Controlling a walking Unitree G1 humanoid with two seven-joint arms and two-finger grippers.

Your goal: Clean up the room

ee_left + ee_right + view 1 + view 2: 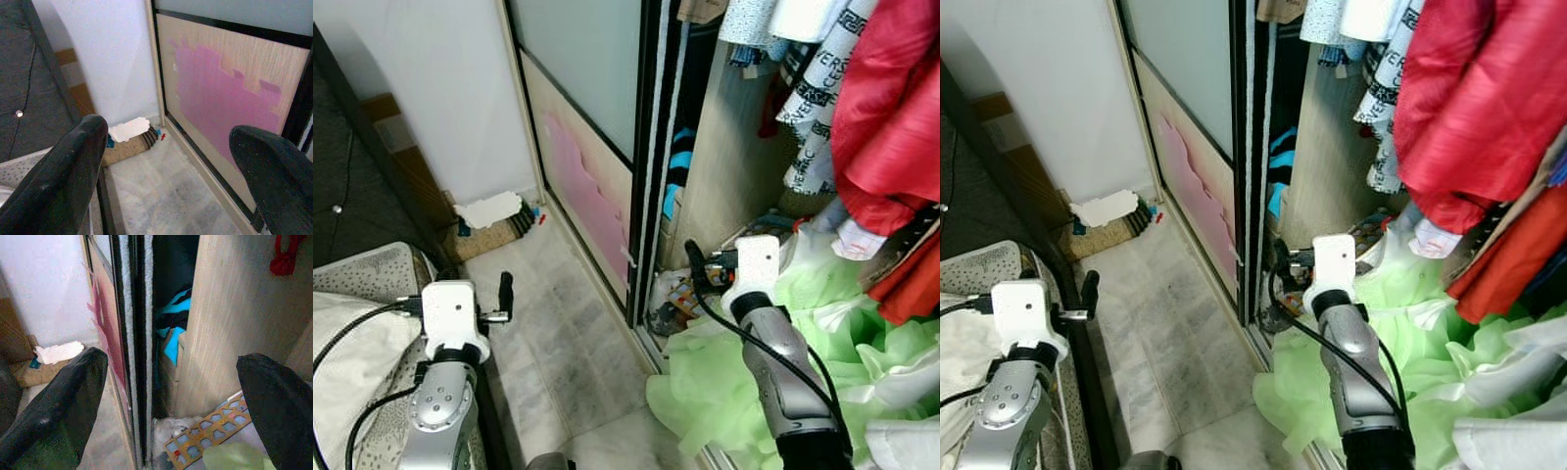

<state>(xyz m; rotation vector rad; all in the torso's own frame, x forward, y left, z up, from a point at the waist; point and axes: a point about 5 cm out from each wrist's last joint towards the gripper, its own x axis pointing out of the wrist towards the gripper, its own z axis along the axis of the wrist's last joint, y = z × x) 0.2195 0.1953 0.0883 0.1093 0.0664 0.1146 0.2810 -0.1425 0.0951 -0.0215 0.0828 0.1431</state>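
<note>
A heap of light green fabric (724,382) lies in the bottom of the open wardrobe, spilling out over its door track. Red garments (891,117) and patterned white clothes (822,88) hang above it. My right gripper (695,259) is open, held above the heap at the wardrobe's opening. In the right wrist view it (171,416) points at the edge of the sliding door (132,333), a cyan and black garment (173,328) and a yellow cut-out board (210,431). My left gripper (506,294) is open over the marble floor beside the bed, holding nothing.
The sliding door (587,186) carries a pink patch on its wooden panel. A bed with a speckled cover (362,284) and a dark frame (372,147) is at the left. A rolled mat with a white scrap (489,211) lies by the far wall. The marble floor (548,323) runs between.
</note>
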